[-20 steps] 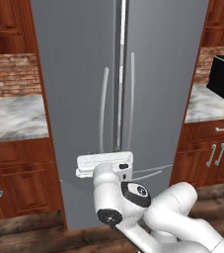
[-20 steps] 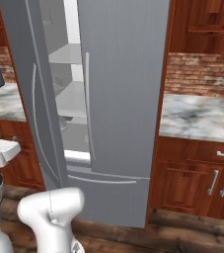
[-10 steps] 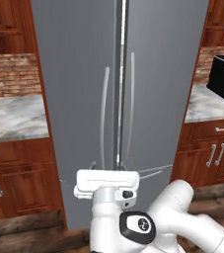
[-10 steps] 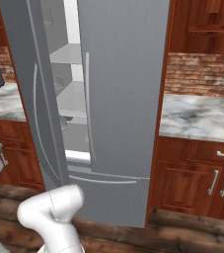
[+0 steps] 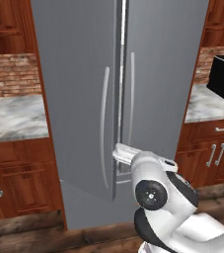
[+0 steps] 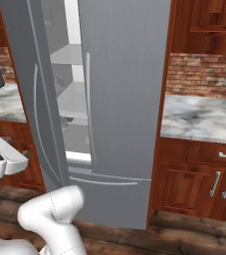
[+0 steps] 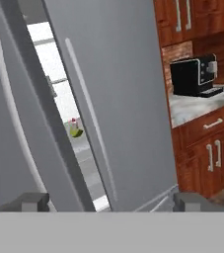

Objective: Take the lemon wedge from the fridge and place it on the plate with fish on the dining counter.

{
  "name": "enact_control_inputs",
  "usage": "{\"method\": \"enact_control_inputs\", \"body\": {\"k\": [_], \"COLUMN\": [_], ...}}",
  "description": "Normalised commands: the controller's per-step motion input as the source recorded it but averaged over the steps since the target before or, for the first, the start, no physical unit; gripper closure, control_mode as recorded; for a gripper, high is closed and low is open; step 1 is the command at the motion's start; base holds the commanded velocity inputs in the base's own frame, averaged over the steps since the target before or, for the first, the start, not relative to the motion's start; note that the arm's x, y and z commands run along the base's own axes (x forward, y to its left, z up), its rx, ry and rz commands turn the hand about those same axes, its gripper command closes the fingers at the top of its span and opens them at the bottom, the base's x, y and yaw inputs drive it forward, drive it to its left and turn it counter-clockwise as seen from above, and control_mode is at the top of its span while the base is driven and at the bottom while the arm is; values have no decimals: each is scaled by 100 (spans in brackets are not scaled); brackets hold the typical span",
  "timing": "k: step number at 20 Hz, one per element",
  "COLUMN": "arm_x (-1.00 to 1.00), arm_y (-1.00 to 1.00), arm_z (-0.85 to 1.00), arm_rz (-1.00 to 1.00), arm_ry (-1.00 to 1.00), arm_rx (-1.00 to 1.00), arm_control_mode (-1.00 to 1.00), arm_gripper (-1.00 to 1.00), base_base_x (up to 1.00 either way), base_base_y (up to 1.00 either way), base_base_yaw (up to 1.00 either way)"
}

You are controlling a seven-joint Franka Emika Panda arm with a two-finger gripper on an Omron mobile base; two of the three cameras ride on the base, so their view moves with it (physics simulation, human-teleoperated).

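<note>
Hand view looks through the partly open left door of the tall grey French-door fridge (image 7: pixel 128 99), where the tiny yellow-green lemon wedge (image 7: pixel 75 131) waits on a white shelf, as the arm has swung round with spread fingers (image 7: pixel 111 201) empty.

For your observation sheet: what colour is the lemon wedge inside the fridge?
Yellow-green; the lemon wedge shows best in the hand view.

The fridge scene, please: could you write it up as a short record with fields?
fridge: left door ajar, right door shut, white shelves visible through the gap
lemon wedge: on a shelf inside, beside a small red-capped bottle
gripper: fingers open, empty, facing the door gap
coffee machine: on the marble counter right of the fridge
</note>
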Motion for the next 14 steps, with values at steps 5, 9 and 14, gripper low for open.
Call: {"method": "enact_control_inputs", "body": {"k": [5,9,14], "arm_x": [48,44,66], "arm_y": [-99,-70,-51], "arm_z": [36,15,6], "arm_rz": [6,33,39], "arm_ry": [47,32,19], "arm_rx": [28,16,20], "arm_control_mode": [-100,-100,-100], "arm_gripper": [-100,-100,-100], "base_base_x": [0,0,0], "base_base_y": [0,0,0], "base_base_yaw": [0,0,0]}}
